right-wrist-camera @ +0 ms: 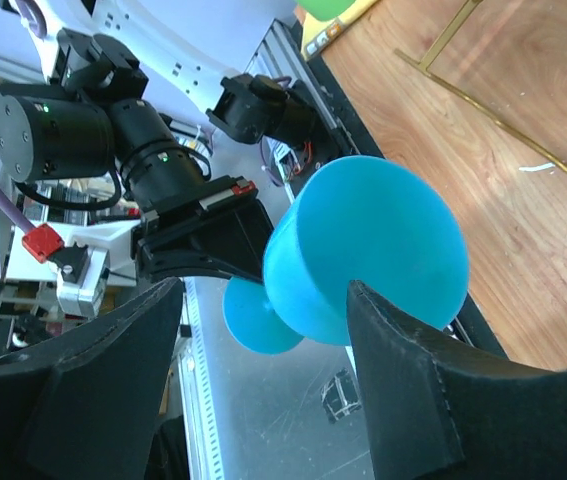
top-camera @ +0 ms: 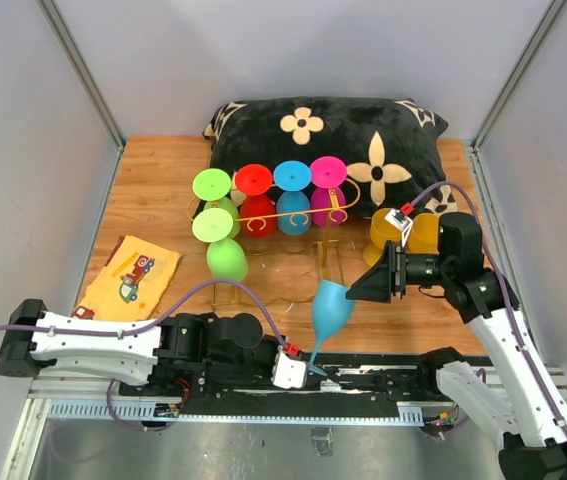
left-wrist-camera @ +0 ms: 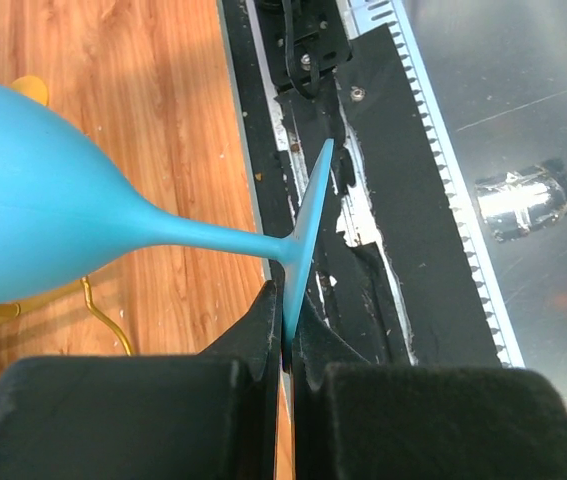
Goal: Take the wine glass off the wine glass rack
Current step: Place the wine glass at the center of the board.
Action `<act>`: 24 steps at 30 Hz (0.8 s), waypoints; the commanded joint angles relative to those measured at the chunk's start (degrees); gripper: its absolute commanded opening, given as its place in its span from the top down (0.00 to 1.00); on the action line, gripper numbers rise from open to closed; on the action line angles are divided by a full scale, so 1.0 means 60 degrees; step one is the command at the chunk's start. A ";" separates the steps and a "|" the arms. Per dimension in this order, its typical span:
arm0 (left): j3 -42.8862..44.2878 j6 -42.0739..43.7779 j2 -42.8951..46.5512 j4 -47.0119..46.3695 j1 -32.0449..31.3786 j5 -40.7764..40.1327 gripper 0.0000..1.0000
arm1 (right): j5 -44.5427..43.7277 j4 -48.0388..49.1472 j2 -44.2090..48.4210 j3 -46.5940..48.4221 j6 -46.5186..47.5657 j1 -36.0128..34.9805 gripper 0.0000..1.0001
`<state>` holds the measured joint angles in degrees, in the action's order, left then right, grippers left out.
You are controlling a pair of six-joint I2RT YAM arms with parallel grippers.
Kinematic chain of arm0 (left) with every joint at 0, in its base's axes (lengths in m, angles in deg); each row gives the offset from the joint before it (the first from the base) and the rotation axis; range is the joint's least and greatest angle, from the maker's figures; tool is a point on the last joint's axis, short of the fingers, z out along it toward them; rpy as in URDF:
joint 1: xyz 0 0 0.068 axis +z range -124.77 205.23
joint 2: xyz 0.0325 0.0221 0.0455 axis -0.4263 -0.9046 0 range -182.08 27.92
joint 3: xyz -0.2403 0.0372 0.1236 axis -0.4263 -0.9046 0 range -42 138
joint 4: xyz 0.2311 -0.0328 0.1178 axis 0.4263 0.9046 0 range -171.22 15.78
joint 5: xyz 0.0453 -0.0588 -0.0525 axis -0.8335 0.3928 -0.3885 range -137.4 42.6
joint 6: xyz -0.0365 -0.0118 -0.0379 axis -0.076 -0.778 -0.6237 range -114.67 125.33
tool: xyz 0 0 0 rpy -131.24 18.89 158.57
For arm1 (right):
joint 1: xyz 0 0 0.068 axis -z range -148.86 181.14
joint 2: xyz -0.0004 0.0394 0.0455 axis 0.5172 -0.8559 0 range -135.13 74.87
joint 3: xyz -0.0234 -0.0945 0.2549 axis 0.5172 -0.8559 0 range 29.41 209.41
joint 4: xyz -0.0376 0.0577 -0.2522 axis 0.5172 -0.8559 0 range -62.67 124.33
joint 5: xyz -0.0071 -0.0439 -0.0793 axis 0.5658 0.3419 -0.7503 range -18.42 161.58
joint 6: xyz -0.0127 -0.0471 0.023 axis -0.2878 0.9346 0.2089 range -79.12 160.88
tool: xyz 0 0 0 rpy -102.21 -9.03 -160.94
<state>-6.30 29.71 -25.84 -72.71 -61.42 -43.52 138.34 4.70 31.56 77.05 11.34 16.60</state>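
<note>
A light blue wine glass [top-camera: 331, 305] hangs tilted over the table's near edge, bowl up and foot down. My left gripper [top-camera: 315, 368] is shut on the rim of its round foot [left-wrist-camera: 308, 225], and the bowl [left-wrist-camera: 33, 220] sticks out to the left. My right gripper [top-camera: 368, 285] is open beside the bowl [right-wrist-camera: 373, 250]. One fingertip [right-wrist-camera: 383, 330] overlaps the bowl, while the other [right-wrist-camera: 153, 310] stands apart from it. The gold wine glass rack [top-camera: 298, 214] stands in front of the cushion with red, blue and magenta glasses hanging in it.
A black flowered cushion [top-camera: 323, 135] lies at the back. Two green glasses [top-camera: 213, 222] hang at the rack's left. Yellow glasses [top-camera: 388, 230] stand by the right arm. A yellow cloth [top-camera: 133, 270] lies at the left. Grey walls enclose the table.
</note>
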 commanded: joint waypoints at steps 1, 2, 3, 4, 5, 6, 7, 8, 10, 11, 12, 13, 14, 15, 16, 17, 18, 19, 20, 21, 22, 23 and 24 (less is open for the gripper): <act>0.0140 0.0106 0.0490 -0.0489 -0.0086 0.0150 0.99 | -0.0031 -0.0652 -0.0223 0.0392 0.0616 -0.0629 0.33; 0.0142 0.0090 0.0536 -0.0484 -0.0089 0.0176 0.99 | -0.0081 -0.0613 -0.0280 0.0393 0.0611 -0.0812 0.34; 0.0130 0.0072 0.0573 -0.0489 -0.0089 0.0198 1.00 | -0.0018 -0.0541 -0.0369 0.0410 0.0585 -0.0981 0.35; 0.0116 0.0061 0.0596 -0.0484 -0.0089 0.0186 0.99 | 0.0126 -0.0380 -0.0445 0.0421 0.0510 -0.1140 0.36; 0.0103 0.0054 0.0621 -0.0425 -0.0087 0.0168 1.00 | 0.0200 -0.0281 -0.0515 0.0441 0.0404 -0.1345 0.37; 0.0096 0.0053 0.0644 -0.0372 -0.0089 0.0151 1.00 | 0.0191 -0.0080 -0.0560 0.0443 0.0328 -0.1551 0.37; 0.0112 0.0040 0.0651 -0.0334 -0.0087 0.0123 0.99 | 0.0108 0.0019 -0.0584 0.0440 0.0311 -0.1742 0.37; 0.0126 0.0038 0.0663 -0.0287 -0.0078 0.0094 0.99 | 0.0046 0.0062 -0.0602 0.0447 0.0326 -0.1885 0.38; 0.0137 0.0040 0.0686 -0.0187 -0.0089 0.0039 0.99 | 0.0133 0.0148 -0.0625 0.0467 0.0313 -0.1981 0.41; 0.0155 0.0025 0.0709 -0.0133 -0.0089 0.0036 1.00 | 0.0221 0.0214 -0.0632 0.0458 0.0278 -0.1984 0.42; 0.0152 0.0024 0.0725 -0.0075 -0.0089 0.0021 1.00 | 0.0280 0.0257 -0.0620 0.0454 0.0254 -0.1985 0.44; 0.0157 0.0023 0.0738 0.0003 -0.0080 -0.0016 1.00 | 0.0265 0.0277 -0.0606 0.0472 0.0225 -0.1985 0.45; 0.0158 0.0011 0.0741 0.0088 -0.0079 -0.0039 1.00 | 0.0218 0.0279 -0.0580 0.0489 0.0211 -0.1985 0.47; 0.0171 0.0000 0.0734 0.0190 -0.0086 -0.0062 0.99 | 0.0168 0.0280 -0.0552 0.0504 0.0218 -0.1985 0.50; 0.0172 -0.0025 0.0721 0.0308 -0.0089 -0.0103 1.00 | 0.0154 0.0311 -0.0513 0.0499 0.0213 -0.1985 0.53; 0.0176 -0.0041 0.0702 0.0430 -0.0089 -0.0145 0.99 | 0.0171 0.0373 -0.0490 0.0485 0.0174 -0.1985 0.55; 0.0186 -0.0073 0.0673 0.0570 -0.0087 -0.0194 1.00 | 0.0211 0.0445 -0.0463 0.0471 0.0109 -0.1985 0.56; 0.0187 -0.0097 0.0651 0.0692 -0.0087 -0.0237 1.00 | 0.0244 0.0511 -0.0444 0.0454 0.0057 -0.1992 0.58; 0.0209 -0.0127 0.0633 0.0817 -0.0087 -0.0273 0.99 | 0.0296 0.0602 -0.0430 0.0438 -0.0010 -0.1986 0.62; 0.0206 -0.0160 0.0615 0.0899 -0.0089 -0.0311 0.99 | 0.0342 0.0690 -0.0416 0.0421 -0.0079 -0.1985 0.64; 0.0213 -0.0188 0.0603 0.0966 -0.0089 -0.0339 0.99 | 0.0363 0.0798 -0.0414 0.0395 -0.0168 -0.1985 0.67; 0.0211 -0.0216 0.0623 0.1005 -0.0089 -0.0383 1.00 | 0.0382 0.0918 -0.0393 0.0346 -0.0309 -0.1985 0.71; 0.0205 -0.0228 0.0630 0.1025 -0.0089 -0.0427 0.99 | 0.0410 0.1063 -0.0376 0.0307 -0.0420 -0.1985 0.76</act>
<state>-6.28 29.73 -22.19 -69.74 -61.97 -42.56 137.60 7.70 28.15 78.28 11.93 5.67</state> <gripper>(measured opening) 0.029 0.301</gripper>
